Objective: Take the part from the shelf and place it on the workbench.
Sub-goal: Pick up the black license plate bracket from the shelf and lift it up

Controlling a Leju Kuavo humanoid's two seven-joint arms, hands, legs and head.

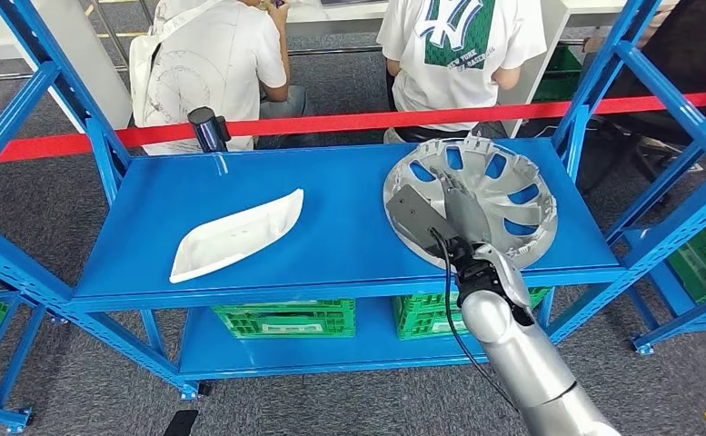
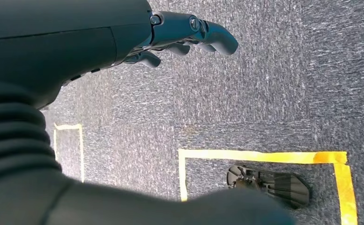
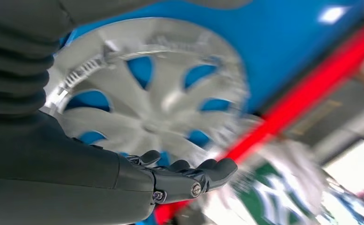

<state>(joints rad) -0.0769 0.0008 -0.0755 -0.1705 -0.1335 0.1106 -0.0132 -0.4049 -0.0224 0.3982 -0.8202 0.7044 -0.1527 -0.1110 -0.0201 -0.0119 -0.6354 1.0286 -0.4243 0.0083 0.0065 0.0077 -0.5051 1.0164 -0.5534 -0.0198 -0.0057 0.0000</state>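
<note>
A silver wheel cover (image 1: pixel 499 195) with blue showing through its openings lies on the right of the blue shelf top (image 1: pixel 349 227). My right hand (image 1: pixel 444 207) hovers over its near left side, fingers stretched out and holding nothing. In the right wrist view the wheel cover (image 3: pixel 147 93) sits just beyond my extended fingers (image 3: pixel 203 176), with a gap between them. A white curved part (image 1: pixel 235 233) lies on the left of the shelf. My left hand (image 2: pixel 189 30) hangs above grey carpet, fingers out and empty.
Blue shelf uprights (image 1: pixel 104 154) stand at both sides. A red barrier tape (image 1: pixel 331 121) runs behind the shelf, with two seated people beyond it. A black cylinder (image 1: pixel 208 129) stands at the shelf's back edge. Green crates (image 1: pixel 285 318) sit on the lower level.
</note>
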